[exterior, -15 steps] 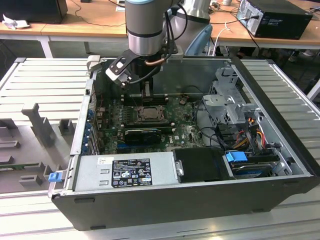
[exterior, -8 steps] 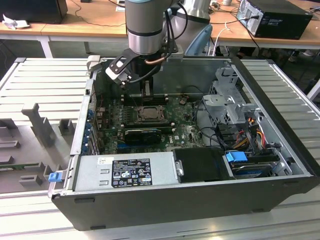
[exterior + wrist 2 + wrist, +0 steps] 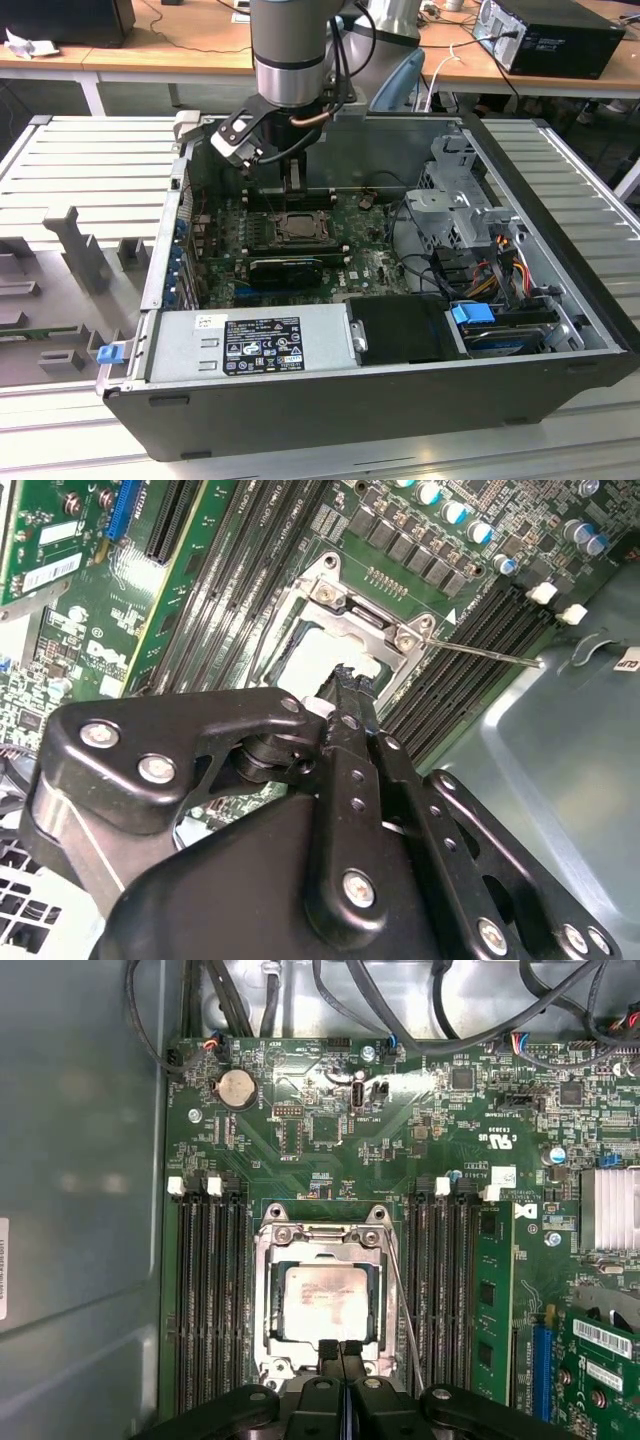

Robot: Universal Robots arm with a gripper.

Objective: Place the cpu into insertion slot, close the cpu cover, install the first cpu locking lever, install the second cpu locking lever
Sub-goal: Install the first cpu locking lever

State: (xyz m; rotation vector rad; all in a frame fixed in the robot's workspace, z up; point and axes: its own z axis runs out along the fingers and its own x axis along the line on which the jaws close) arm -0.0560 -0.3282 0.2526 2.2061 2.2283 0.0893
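Observation:
The cpu (image 3: 325,1300) lies flat in the insertion slot (image 3: 262,1260) on the green board, its pale metal top showing through the cut-out of the cpu cover (image 3: 322,1252), which is folded down over it. My gripper (image 3: 338,1348) is shut, with its black fingertips pressed together at the cover's near edge. A thin wire locking lever (image 3: 403,1320) runs along one side of the slot. In the second wrist view the gripper (image 3: 347,675) hangs just over the cpu (image 3: 305,660), and the lever (image 3: 490,655) sticks out free. In the exterior view the gripper (image 3: 290,188) reaches down to the slot (image 3: 297,226).
Black memory slots (image 3: 205,1300) flank the socket on both sides. A green card (image 3: 492,1310) stands beside them. Cables (image 3: 420,1020) run over the board's far end. The case wall (image 3: 80,1210) is close on one side. A power supply (image 3: 250,345) and drive cage (image 3: 460,200) crowd the case.

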